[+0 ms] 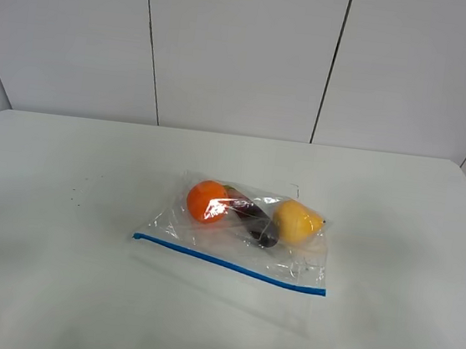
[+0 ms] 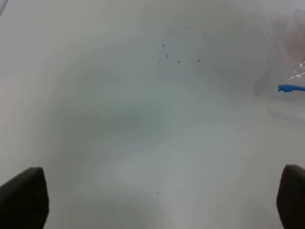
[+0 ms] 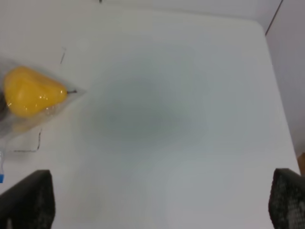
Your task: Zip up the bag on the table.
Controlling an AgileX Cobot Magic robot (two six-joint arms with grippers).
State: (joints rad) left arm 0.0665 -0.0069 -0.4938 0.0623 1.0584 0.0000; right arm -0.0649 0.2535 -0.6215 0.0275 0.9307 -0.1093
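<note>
- The bag [image 1: 243, 235] lies flat mid-bench [image 1: 51, 289], blue zipper strip [image 1: 227, 263] toward the near edge, reachable for both arms.
- Both arms' jaws stand released, spread wide, holding nothing.

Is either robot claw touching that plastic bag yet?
Apart. In the left wrist view, bare table separates the fingertips from the bag. The right wrist view shows a similar gap; the overhead view shows no claw near it.
</note>
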